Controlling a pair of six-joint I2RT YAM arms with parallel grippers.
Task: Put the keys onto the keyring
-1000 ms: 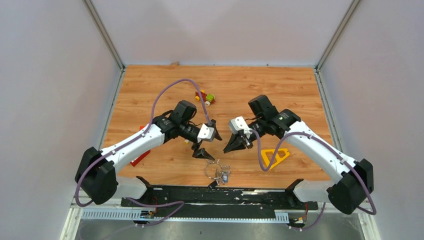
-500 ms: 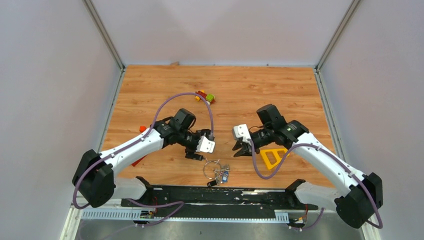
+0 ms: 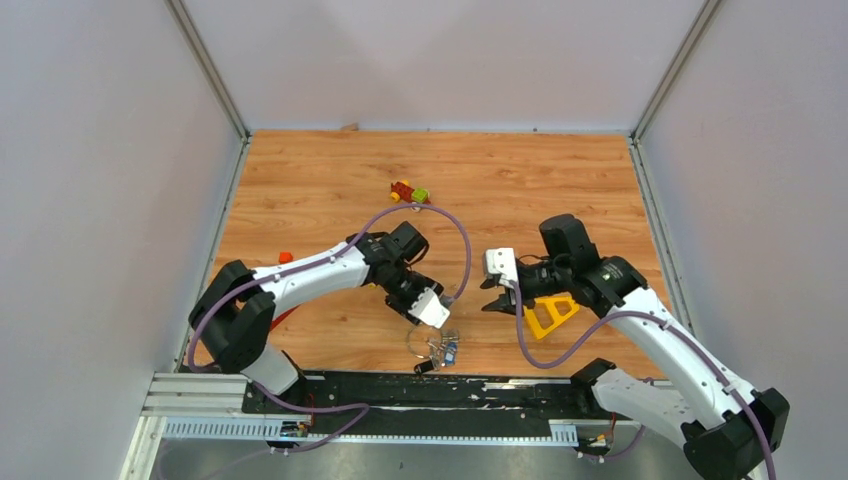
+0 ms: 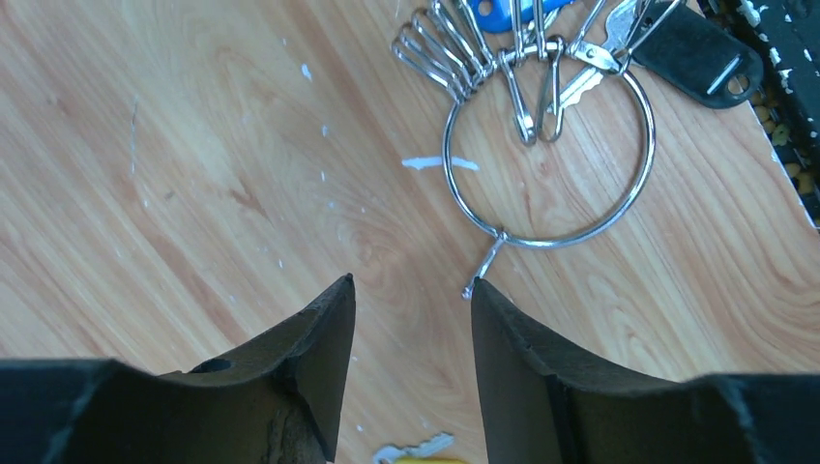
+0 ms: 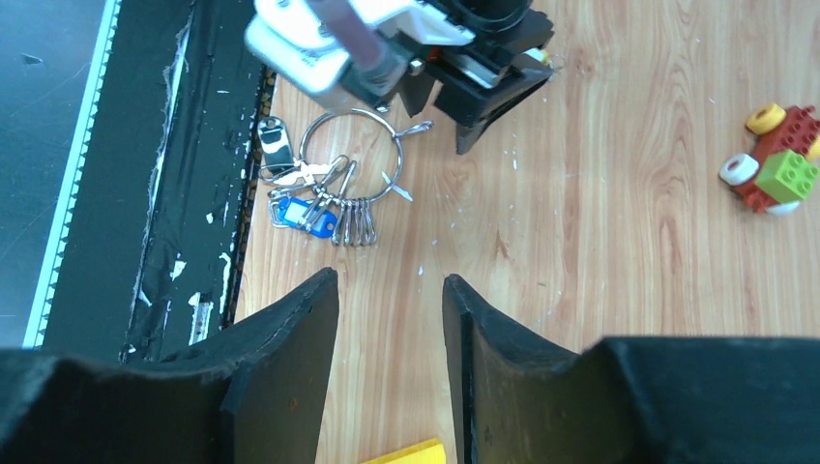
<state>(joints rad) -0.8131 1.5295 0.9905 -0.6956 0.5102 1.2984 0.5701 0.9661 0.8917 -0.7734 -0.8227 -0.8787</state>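
The left gripper hangs with its fingers parted and nothing between them. Their tips sit low in the left wrist view, just short of the keyring. The right gripper is also spread and empty, well back from the bunch. The step in hand looks like pinching the ring at its open end. To do it well, the left fingers should probably straddle the wire right by the little tail. They should close on metal rather than scrape the wooden table, and hold the ring level so a key can slide on. The ring lies flat right of centre in that view, its tail pointing down-left toward the gap between the fingers. The keys fan off its upper edge, their long axes running toward the top of the frame, with the black key head at upper right. What seems to be a loose key lies at the bottom edge.
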